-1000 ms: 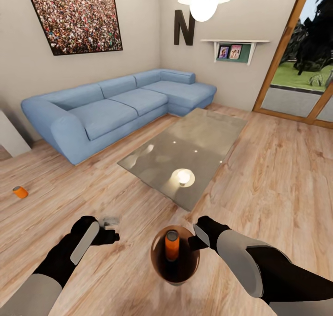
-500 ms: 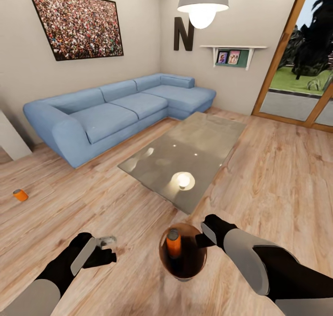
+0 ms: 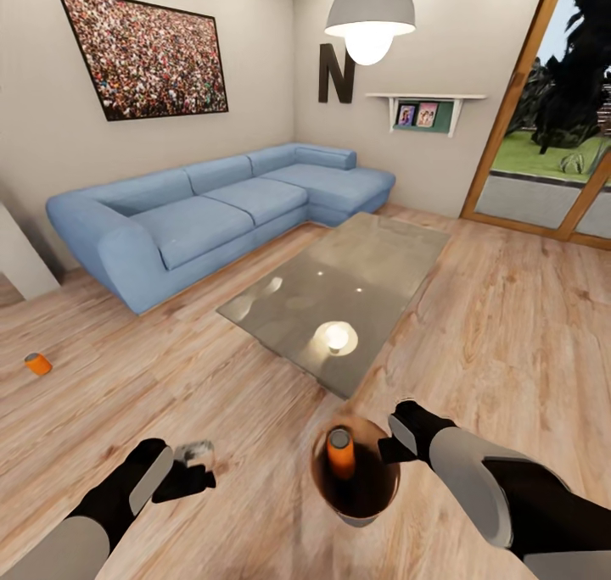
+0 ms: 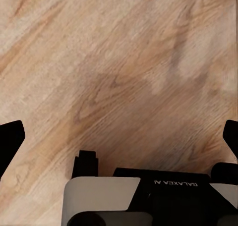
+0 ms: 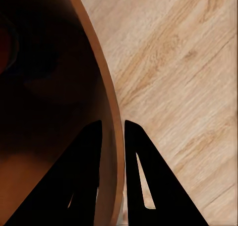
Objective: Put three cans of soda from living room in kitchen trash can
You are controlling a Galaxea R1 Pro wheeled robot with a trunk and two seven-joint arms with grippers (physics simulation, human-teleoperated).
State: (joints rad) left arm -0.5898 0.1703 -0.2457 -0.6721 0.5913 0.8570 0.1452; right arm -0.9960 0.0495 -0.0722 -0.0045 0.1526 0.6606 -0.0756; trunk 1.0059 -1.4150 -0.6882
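Observation:
In the head view my right gripper (image 3: pixel 392 446) is shut on the rim of the brown tash can (image 3: pixel 356 493), held low in front of me over the wood floor. One orange can of soda (image 3: pixel 340 454) stands upright inside it. Another can of soda (image 3: pixel 37 364) lies on the floor far to the left. My left gripper (image 3: pixel 193 471) hangs open over bare floor. The right wrist view shows both fingers (image 5: pixel 84 166) pinching the tash can's wall (image 5: pixel 106 87), one inside and one outside. In the left wrist view the left gripper (image 4: pixel 119 137) is spread wide with nothing between its fingers.
A glass coffee table (image 3: pixel 339 296) stands just ahead of the tash can. A long blue corner sofa (image 3: pixel 204 211) runs along the left wall. A glass door (image 3: pixel 552 139) is at the right. A ceiling lamp (image 3: pixel 369 12) hangs over the table.
The view has shifted a little with the camera. The right gripper and the tash can have drifted rightward in the picture, and the left gripper sits lower. Both keep the same state.

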